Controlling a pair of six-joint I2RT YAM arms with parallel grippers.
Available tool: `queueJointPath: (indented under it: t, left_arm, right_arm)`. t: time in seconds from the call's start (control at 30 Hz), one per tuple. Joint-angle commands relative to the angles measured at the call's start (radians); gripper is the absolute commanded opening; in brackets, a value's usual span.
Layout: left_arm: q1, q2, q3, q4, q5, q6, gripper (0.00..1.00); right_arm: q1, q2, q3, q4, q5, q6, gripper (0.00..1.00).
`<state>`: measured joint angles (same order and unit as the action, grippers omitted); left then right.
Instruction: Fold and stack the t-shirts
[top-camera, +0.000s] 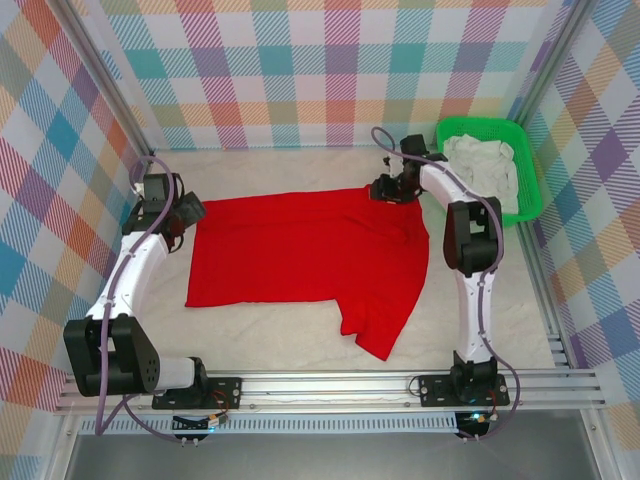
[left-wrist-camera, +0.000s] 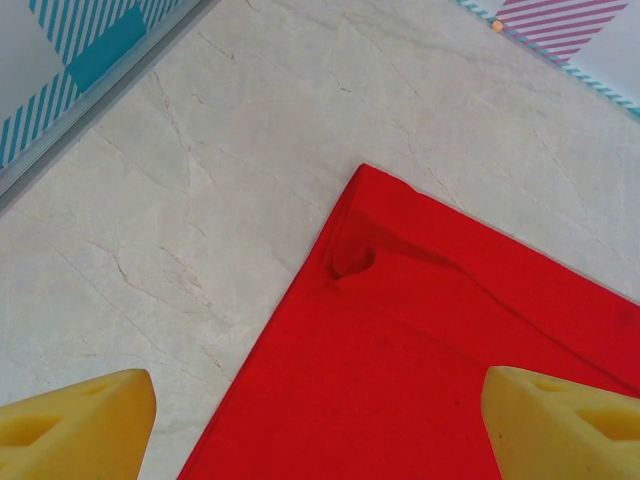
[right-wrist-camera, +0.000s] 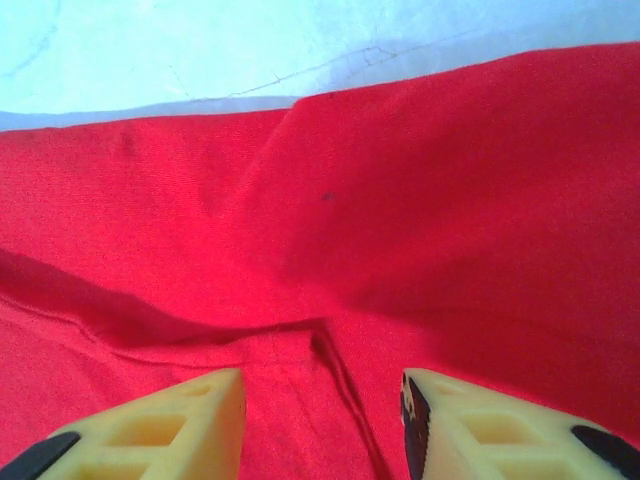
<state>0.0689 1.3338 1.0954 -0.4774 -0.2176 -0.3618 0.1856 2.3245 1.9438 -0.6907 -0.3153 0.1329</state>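
Note:
A bright red t-shirt (top-camera: 300, 250) lies spread on the table, plain side up, so no print shows. One sleeve points toward the near right. My left gripper (top-camera: 190, 212) hovers open over the shirt's far left corner (left-wrist-camera: 365, 180); its yellow fingers (left-wrist-camera: 80, 425) stand wide apart with nothing between them. At the shirt's far right edge my right gripper (top-camera: 385, 190) hangs low over the cloth. It is open, its jaws either side of a small raised crease (right-wrist-camera: 320, 345) in the red fabric (right-wrist-camera: 400, 200).
A green basket (top-camera: 480, 125) at the far right holds a crumpled pale garment (top-camera: 485, 165). Plaid walls close in the left, back and right. Bare beige tabletop (top-camera: 280, 170) runs behind the shirt, and more lies in front of it.

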Motion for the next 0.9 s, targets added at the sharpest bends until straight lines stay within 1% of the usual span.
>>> queueJointPath:
  t: [0.0,0.2,0.43,0.53,0.7,0.87]
  left_arm:
    - [0.011,-0.007,-0.011,-0.028,0.016,0.018,0.84]
    - [0.012,0.011,-0.012,-0.023,0.029,0.017,0.83]
    - [0.011,0.013,-0.014,-0.021,0.035,0.015,0.83]
    - [0.012,0.011,-0.014,-0.021,0.038,0.015,0.83]
    - [0.012,0.008,-0.011,-0.025,0.041,0.013,0.83]
    - [0.011,0.001,-0.01,-0.026,0.05,0.011,0.82]
  right_arm:
    - [0.007,0.035,0.056,-0.071,-0.054,-0.02,0.45]
    - [0.018,0.09,0.086,-0.07,-0.08,-0.009,0.42]
    - [0.031,0.119,0.104,-0.069,-0.111,0.002,0.36]
    - [0.035,0.117,0.104,-0.069,-0.117,0.007,0.29]
    - [0.037,0.092,0.095,-0.07,-0.117,0.008,0.14]
    - [0.037,0.036,0.06,-0.067,-0.109,0.008,0.05]
